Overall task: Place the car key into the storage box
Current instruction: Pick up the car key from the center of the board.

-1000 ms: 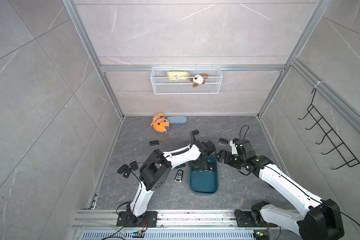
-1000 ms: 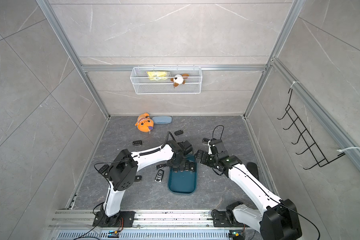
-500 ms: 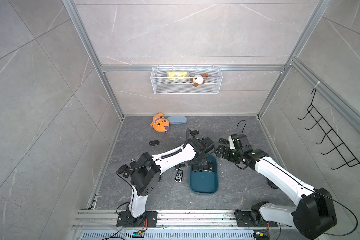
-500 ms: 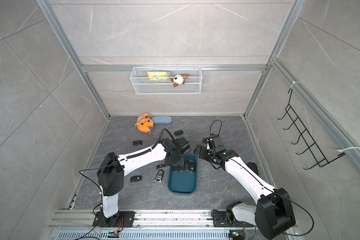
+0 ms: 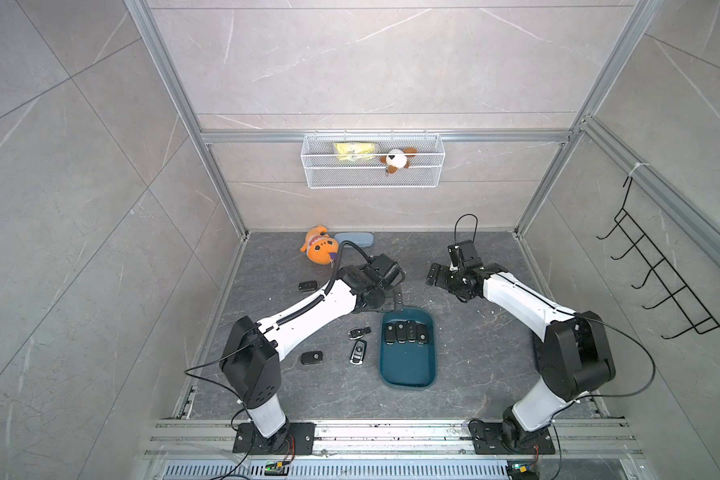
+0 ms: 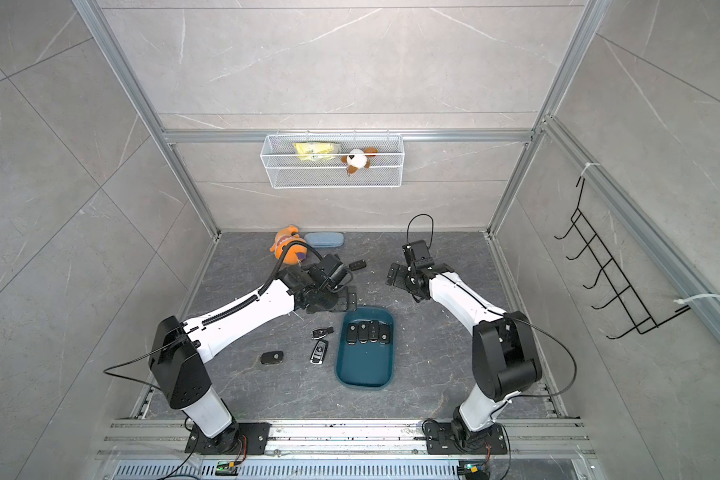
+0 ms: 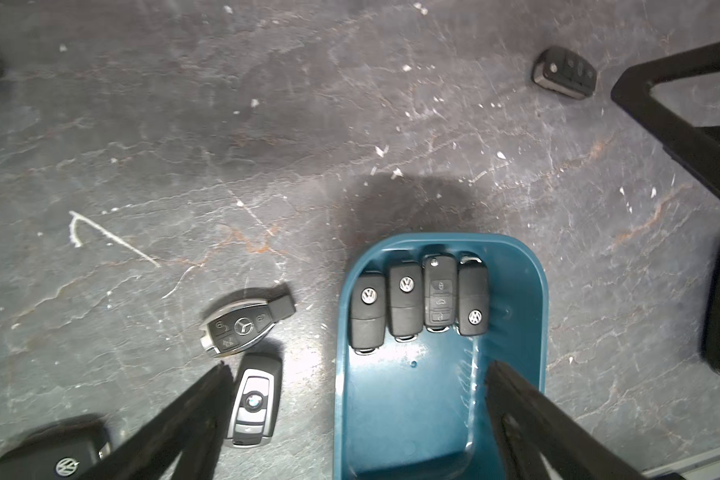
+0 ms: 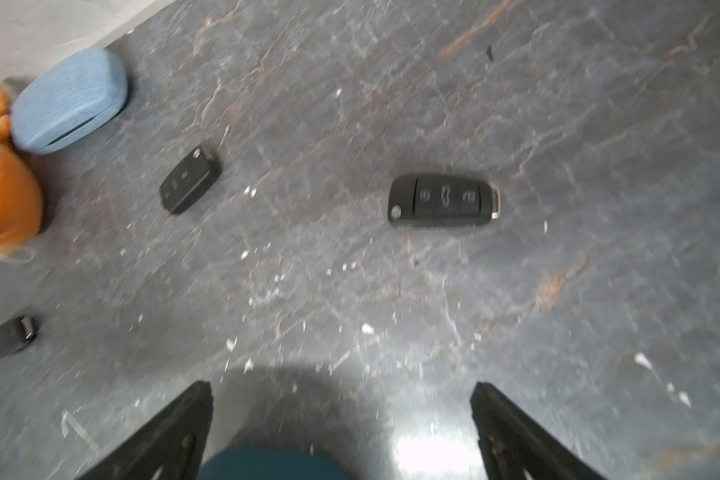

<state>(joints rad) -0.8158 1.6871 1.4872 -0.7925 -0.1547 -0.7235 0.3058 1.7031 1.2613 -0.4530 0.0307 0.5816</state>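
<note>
Your left gripper (image 7: 356, 368): jaws spread wide, nothing held, hanging over the far end of the teal storage box (image 7: 404, 419). Four car keys (image 7: 408, 303) lie inside, side by side against that end wall, which leaves the near half free for more. Your right gripper (image 8: 341, 384): equally wide, empty, above the table (image 8: 558, 124), facing a three-button flip key (image 8: 443, 200). I judge that your likely next pick. Mercedes key (image 7: 242, 328) and BMW key (image 7: 254, 401) lie on the table just beside the box.
</note>
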